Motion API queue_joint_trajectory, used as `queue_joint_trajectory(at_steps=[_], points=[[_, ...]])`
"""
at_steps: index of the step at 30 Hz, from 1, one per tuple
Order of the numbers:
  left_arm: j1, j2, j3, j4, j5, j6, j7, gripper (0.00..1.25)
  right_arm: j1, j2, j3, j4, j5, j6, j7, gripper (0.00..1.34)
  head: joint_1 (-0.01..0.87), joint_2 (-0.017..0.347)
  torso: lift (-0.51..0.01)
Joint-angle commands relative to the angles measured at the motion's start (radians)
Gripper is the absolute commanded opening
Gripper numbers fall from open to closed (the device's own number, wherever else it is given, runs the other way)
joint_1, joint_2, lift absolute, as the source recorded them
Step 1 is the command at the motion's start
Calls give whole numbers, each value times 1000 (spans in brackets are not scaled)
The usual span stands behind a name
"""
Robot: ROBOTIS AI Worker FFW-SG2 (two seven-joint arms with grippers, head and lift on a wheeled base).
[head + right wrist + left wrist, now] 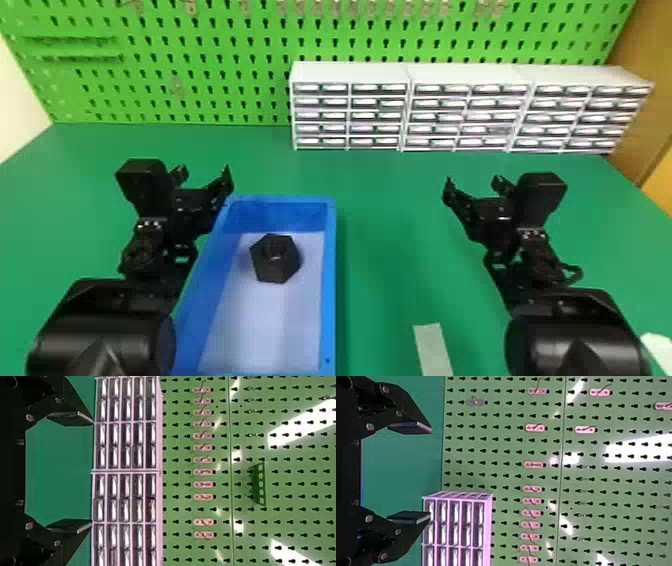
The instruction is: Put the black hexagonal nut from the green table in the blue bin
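Left of centre, the left tool (pixel 205 176) is hanging open near the blue bin (pixel 330 280); inside, below centre, the black hexagonal nut (pixel 275 260) is lying. Right of centre, the right tool (pixel 473 186) is hanging open.

honestly can't make out any text, labels or numbers in any of these views
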Motion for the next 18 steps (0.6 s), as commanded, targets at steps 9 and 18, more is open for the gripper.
queue_joint_trajectory(at_steps=[9, 18], points=[[1, 1, 0, 0, 0, 0, 0, 762, 1, 0, 0, 0, -2, 0, 0, 966, 686, 51, -96], [0, 0, -1, 0, 0, 0, 0, 762, 0, 0, -1, 0, -2, 0, 0, 966, 686, 51, -96]])
